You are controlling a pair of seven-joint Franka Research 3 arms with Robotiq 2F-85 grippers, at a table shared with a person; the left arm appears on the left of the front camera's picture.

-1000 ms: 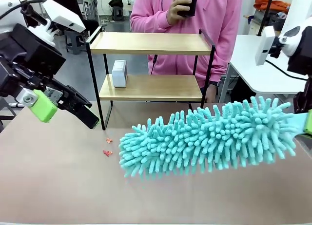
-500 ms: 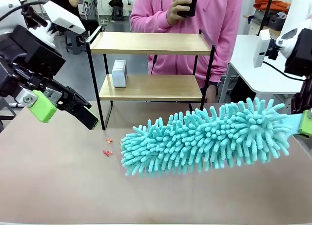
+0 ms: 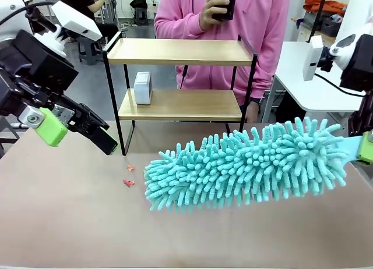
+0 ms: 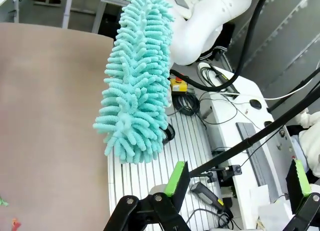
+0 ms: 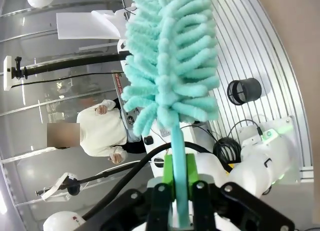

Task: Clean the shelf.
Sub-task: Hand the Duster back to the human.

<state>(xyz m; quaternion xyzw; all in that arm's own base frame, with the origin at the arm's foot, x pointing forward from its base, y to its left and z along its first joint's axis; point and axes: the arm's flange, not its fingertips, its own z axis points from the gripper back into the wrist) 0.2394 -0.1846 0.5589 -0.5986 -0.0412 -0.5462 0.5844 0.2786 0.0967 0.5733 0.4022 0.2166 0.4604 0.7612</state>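
My left jaws spread wide, hanging over left edge of counter (image 3: 70, 211). Red scraps (image 3: 129, 182) lie on counter near front left leg of shelf (image 3: 180, 50). Shelf stands at far side of counter, left of middle. Its lower board carries white box (image 3: 142, 87) at left end. Person (image 3: 262, 42) in pink just behind shelf, dark phone (image 3: 226, 2) in hand (image 3: 213, 10). Duster (image 3: 245, 164) lies level over counter in front of shelf, apart from it, tip pointing left. My right jaws clamped on duster handle (image 5: 179, 191), at right edge.

We're looking at a robotics lab: slotted metal mounting plate (image 4: 127, 177), coiled cables (image 4: 187, 105), white tables (image 3: 303, 91) behind.
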